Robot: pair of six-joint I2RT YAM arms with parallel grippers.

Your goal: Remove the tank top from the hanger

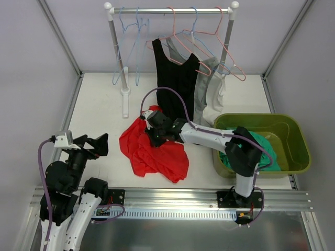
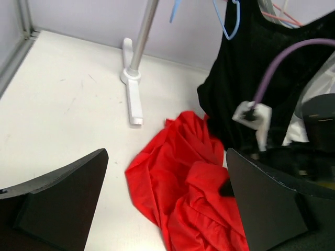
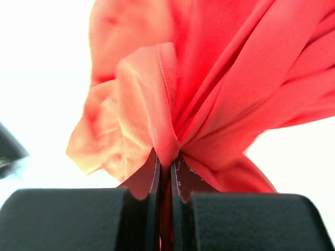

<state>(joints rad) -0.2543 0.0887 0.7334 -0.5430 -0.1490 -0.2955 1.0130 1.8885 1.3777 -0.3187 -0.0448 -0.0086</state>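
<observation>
A red tank top (image 1: 152, 151) lies crumpled on the white table, off any hanger. My right gripper (image 1: 153, 137) reaches to its upper edge. In the right wrist view that gripper (image 3: 166, 162) is shut on a pinched fold of the red cloth (image 3: 209, 78). A black tank top (image 1: 175, 83) hangs from a pink hanger (image 1: 180, 39) on the rack (image 1: 170, 10) just behind. My left gripper (image 1: 97, 144) hovers open to the left of the red cloth (image 2: 183, 178), its fingers (image 2: 63, 204) holding nothing.
A grey tank top (image 1: 204, 89) hangs right of the black one, among more pink hangers (image 1: 225, 57). Blue hangers (image 1: 131, 31) hang at the rack's left end. A green bin (image 1: 293, 130) with green cloth (image 1: 261, 144) sits at the right. The rack's foot (image 2: 133, 94) stands on the table.
</observation>
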